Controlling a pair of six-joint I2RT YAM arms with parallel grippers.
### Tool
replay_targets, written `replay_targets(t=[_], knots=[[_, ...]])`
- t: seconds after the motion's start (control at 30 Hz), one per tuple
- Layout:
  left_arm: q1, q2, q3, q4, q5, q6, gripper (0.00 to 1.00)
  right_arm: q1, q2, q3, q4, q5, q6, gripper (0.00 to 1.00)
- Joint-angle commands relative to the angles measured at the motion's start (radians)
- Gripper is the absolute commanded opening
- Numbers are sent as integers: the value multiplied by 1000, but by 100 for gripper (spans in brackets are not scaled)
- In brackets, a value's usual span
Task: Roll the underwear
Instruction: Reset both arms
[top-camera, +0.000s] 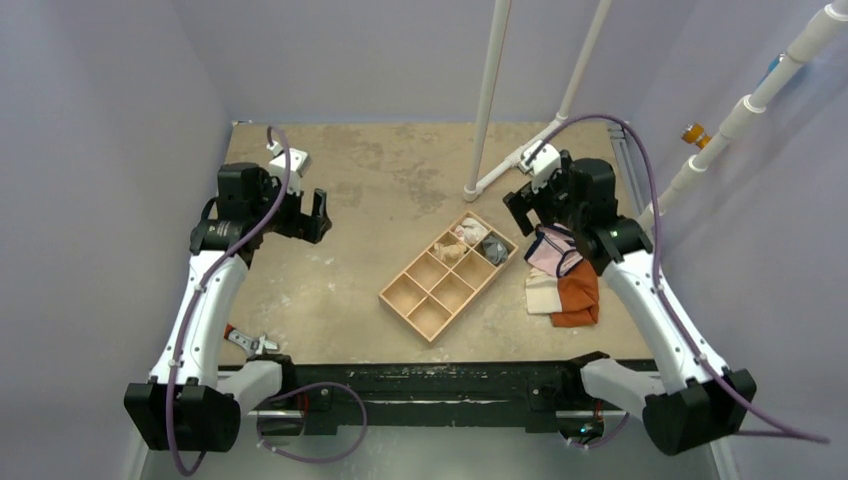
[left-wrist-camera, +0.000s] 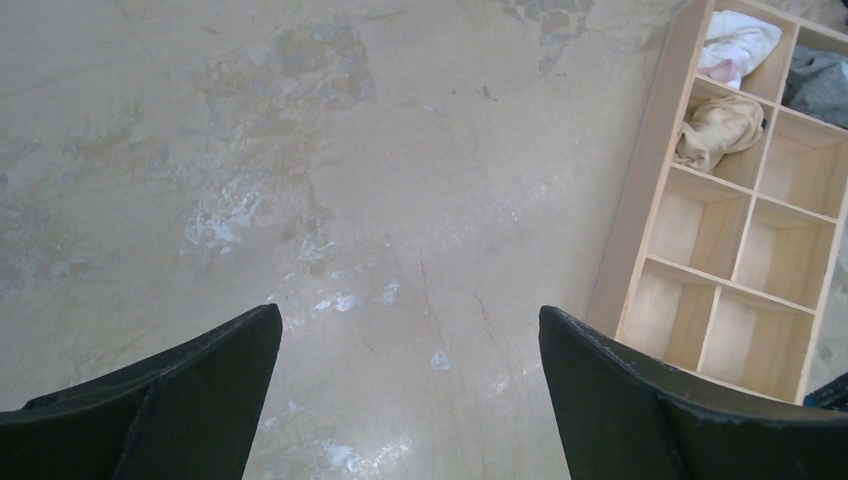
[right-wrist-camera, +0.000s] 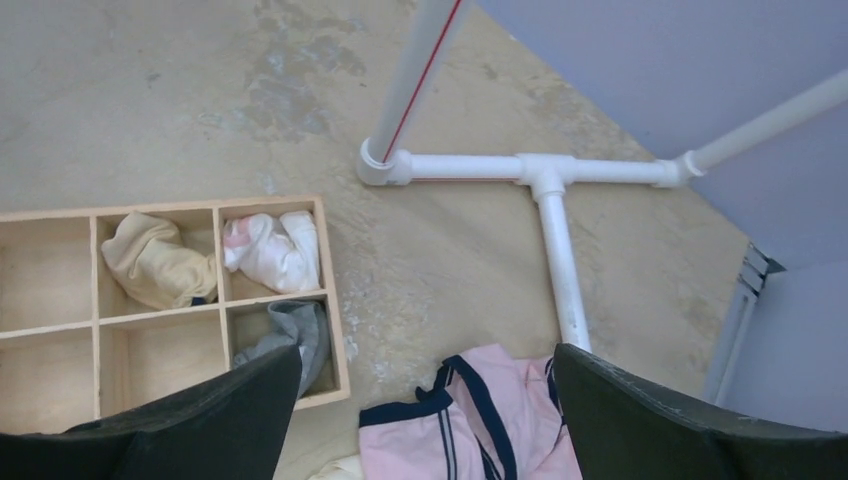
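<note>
Two pairs of jaws stand wide apart and hold nothing. The left jaws hang over the desk (left-wrist-camera: 300, 150) beside the wooden tray (right-wrist-camera: 334, 300), and the right jaws hang over the pink briefs (right-wrist-camera: 470, 430) near the tray's end. The underwear (right-wrist-camera: 150, 262) sits bundled in a tray compartment, next to the one holding the white-and-pink cloth (right-wrist-camera: 270, 250). A dark sliver at its lower edge is perhaps the navy trim. It looks light, soft and limp, and would likely unroll if tugged by an edge. The better hold is a pinch across the bulk of the bundle from above, with the jaws in line with the compartment walls.
</note>
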Motion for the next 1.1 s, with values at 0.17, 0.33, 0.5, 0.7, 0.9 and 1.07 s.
replay_targets(t=[0.17,0.33,0.5,0.7,0.9,1.07], knots=[[18,-208,-161,178,-135,-27,100,-34,-292,-291,236,182,144,99],[18,-320,-215,186,-148,0,100,-37,-374,-393,270,285,202,99],[18,-428,-222,142,-144,19,100,-40,-437,-403,259,341,257,99],[18,-450,-259,161,-177,-54,100,-78,-522,-451,281,304,240,99],[18,-418,-316,203,-189,-13,100,-95,-553,-447,268,319,221,99],[18,-454,-359,228,-130,-5,100,-100,-581,-463,286,330,212,99]])
